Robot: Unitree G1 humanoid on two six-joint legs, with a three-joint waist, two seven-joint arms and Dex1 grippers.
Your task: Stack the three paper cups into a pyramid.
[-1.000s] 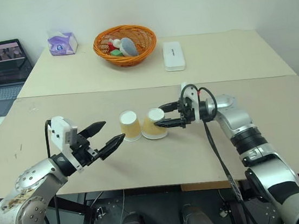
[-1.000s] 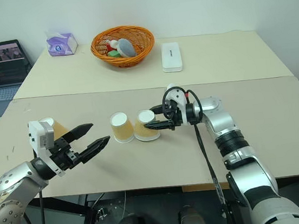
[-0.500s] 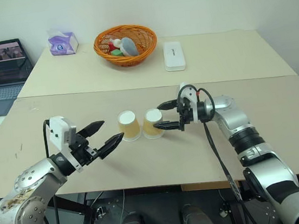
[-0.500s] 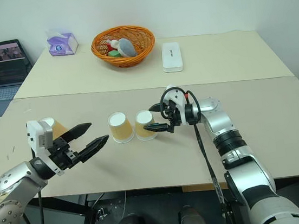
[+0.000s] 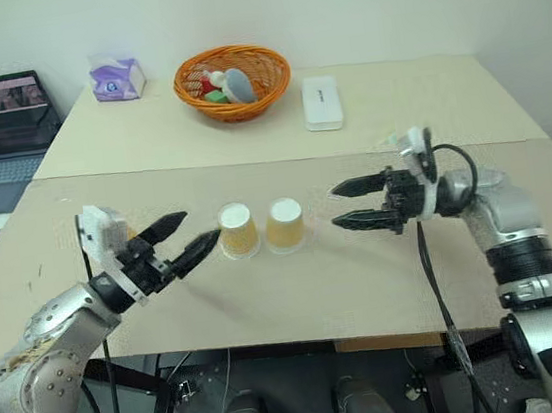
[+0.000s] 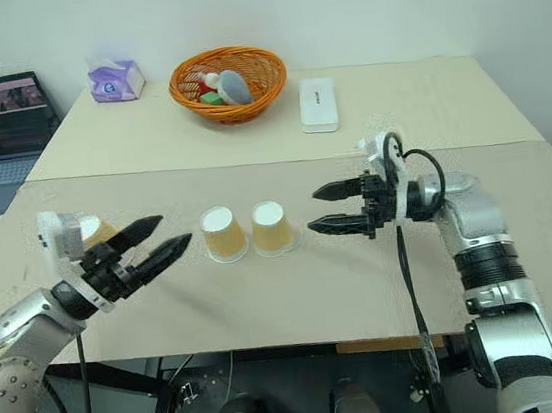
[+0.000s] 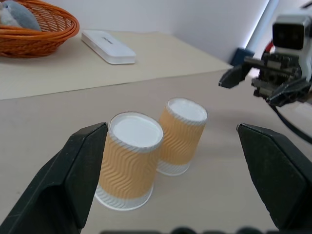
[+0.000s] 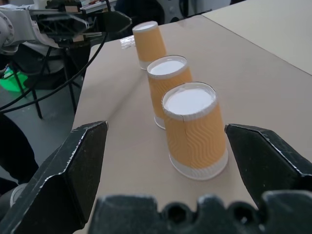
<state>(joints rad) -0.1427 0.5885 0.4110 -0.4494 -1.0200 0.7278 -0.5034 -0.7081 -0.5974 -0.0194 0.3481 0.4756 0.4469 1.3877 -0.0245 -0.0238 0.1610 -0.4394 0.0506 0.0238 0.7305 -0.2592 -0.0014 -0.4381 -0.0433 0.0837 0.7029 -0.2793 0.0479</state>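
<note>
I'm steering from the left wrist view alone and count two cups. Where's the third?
Observer: Third cup stands behind the left claw, in a row with the middle cup and right cup.
Operator: Upright?
Observer: No, base up, rim on the table.
Operator: Right claw carrying anything?
Observer: Right claw is open and empty, off to the right cup's side.
</note>
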